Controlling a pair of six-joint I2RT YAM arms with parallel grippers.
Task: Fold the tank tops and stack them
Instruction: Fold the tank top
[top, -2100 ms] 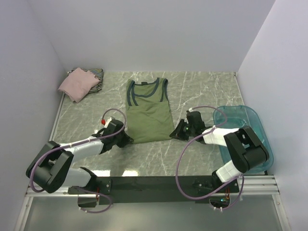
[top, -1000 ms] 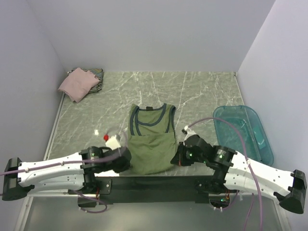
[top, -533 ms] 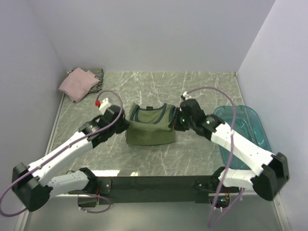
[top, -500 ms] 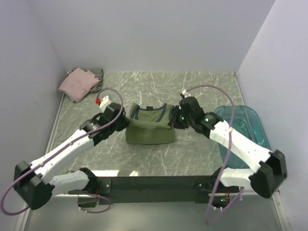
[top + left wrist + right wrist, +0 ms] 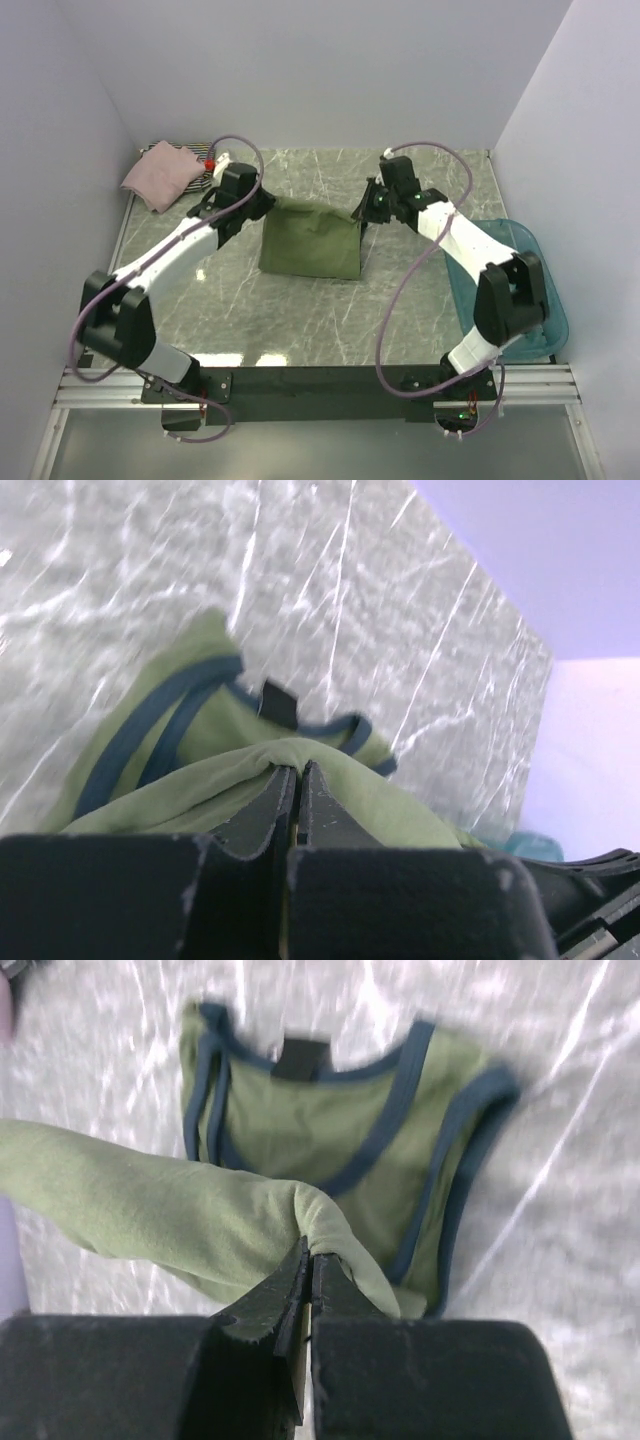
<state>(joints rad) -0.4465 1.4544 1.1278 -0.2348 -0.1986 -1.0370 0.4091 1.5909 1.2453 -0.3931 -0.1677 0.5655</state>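
Mid-counter, 12 o'clock from the arm bases: olive-green tank top [image 5: 310,240], doubled over on the counter [image 5: 300,330]. Its gripped edge is raised at the far side, and the wrist views show the navy-trimmed neckline and straps lying flat beneath it.
Left jaws: the left gripper [image 5: 263,204] is pressed together on a pinch of olive cloth at the top's 10 o'clock corner. The fabric bulges out on both sides of the tips.
Right jaws: the right gripper [image 5: 362,212] is clamped the same way on the 2 o'clock corner.
Far corner, 10 o'clock: pale pink tank top [image 5: 160,172], folded and lying on the striped tank top [image 5: 196,150].
Near right, 4 o'clock: teal tub [image 5: 553,300], well apart from the cloth.
Risk, slip: each hold looks like a thin pinch, so a tug from the other arm could pull a corner free and collapse the fold.
Risk, skew: if one arm sets down farther out than the other, the edge would land crooked across the straps.
Risk, drag: carrying the edge too low could push the lower layer and bunch the neckline.
Risk, early drop: letting go high up may let the edge curl back.
Count, tank tops: three (one olive, one pink, one striped).
Count, tubs: one.
Count, arms: two, each with one pair of jaws.
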